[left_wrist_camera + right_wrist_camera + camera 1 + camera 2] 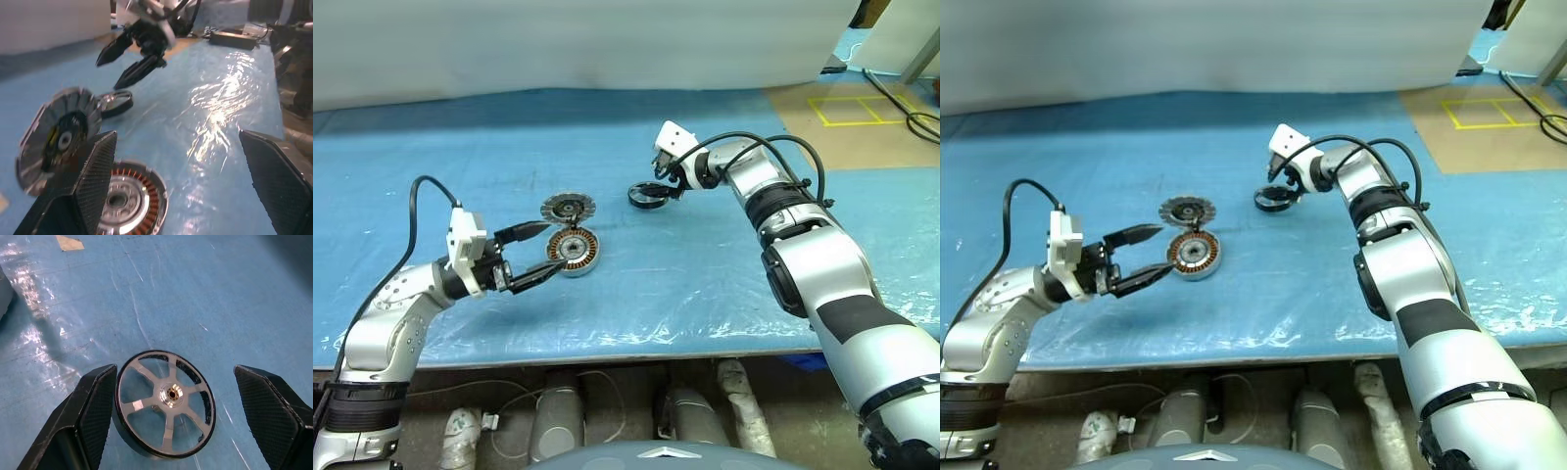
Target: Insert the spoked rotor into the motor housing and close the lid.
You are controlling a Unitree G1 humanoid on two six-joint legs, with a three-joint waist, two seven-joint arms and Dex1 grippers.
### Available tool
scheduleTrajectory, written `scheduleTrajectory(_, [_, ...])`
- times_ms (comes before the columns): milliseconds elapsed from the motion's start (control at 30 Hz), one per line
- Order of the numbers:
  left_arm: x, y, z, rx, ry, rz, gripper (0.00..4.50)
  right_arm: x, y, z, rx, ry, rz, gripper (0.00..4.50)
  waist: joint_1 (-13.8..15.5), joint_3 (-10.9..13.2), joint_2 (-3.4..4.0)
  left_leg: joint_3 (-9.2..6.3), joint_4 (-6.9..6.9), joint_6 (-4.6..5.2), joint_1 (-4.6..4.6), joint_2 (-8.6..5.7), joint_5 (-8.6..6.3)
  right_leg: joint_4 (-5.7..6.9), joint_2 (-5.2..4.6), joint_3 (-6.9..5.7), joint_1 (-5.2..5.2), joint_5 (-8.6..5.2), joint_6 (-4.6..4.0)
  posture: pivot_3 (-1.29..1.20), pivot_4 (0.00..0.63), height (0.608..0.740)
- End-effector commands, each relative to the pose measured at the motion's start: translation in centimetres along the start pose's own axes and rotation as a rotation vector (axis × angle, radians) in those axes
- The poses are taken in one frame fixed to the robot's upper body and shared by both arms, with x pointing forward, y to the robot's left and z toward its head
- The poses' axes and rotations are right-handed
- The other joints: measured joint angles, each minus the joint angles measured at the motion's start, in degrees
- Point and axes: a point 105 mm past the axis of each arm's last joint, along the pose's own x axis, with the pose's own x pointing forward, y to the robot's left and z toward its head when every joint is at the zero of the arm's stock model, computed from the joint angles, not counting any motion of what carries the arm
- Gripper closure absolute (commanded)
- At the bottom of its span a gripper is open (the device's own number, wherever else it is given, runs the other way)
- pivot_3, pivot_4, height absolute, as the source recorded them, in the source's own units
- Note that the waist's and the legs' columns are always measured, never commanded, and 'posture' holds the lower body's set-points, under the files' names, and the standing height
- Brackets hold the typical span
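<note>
reaching for the rotor [165, 404], nothing fitted yet.
my right claw [668, 179] gapes wide over it at frame centre; next, close on its rim. left claw [534, 255] wide, empty, by the housing [574, 251].

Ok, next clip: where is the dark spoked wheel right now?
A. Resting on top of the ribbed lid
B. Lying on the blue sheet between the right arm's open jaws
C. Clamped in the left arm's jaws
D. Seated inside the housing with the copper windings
B. The right wrist view shows the spoked wheel flat on the blue sheet with the right gripper open on either side of it, untouched; the housing holds no wheel.
</note>
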Motion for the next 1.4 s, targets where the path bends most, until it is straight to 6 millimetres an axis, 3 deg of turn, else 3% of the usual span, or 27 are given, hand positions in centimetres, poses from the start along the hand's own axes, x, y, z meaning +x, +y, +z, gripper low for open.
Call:
scheduleTrajectory(33, [1.0,-0.7,1.0,0.017,0.021,-0.032,0.26,-0.1,-0.7,0.9,-0.021,-0.006,-0.048,0.51,0.0,0.0,0.03,0.01,0.00,0.00,0.00,0.00,0.00,0.01,0.00,0.01,0.00,0.00,0.00,0.00,0.150,0.740])
scheduleTrajectory(333, [1.8,-0.8,0.9,0.045,0.037,-0.042,0.26,0.9,-0.2,0.6,0.115,-0.022,-0.068,0.51,-0.1,0.1,0.11,0.01,0.00,0.00,-0.11,0.22,0.01,0.01,0.21,-0.01,-0.11,-0.01,-0.01,0.00,0.150,0.740])
scheduleTrajectory(633, [1.5,-0.5,0.0,0.024,0.086,-0.013,0.26,1.9,0.8,-2.3,0.077,0.093,-0.088,0.51,0.0,0.1,0.12,0.01,0.03,-0.01,-0.12,0.22,0.01,0.02,0.22,-0.01,-0.11,0.00,-0.01,0.00,0.150,0.740])
scheduleTrajectory(867, [1.4,-0.3,-0.4,0.041,0.097,-0.005,0.26,2.6,1.8,-3.4,0.005,0.139,-0.074,0.51,-0.1,0.1,0.12,0.01,0.05,-0.01,-0.06,0.25,0.01,0.05,0.23,0.00,-0.09,0.00,-0.01,0.00,0.150,0.740])
scheduleTrajectory(1400, [1.3,-0.6,-1.6,0.040,0.119,-0.018,0.26,1.7,0.1,0.0,-0.171,0.063,-0.108,0.51,-0.1,0.1,0.13,0.01,0.08,-0.02,-0.05,0.25,0.00,0.04,0.23,0.00,-0.05,0.00,-0.01,0.00,0.150,0.740])
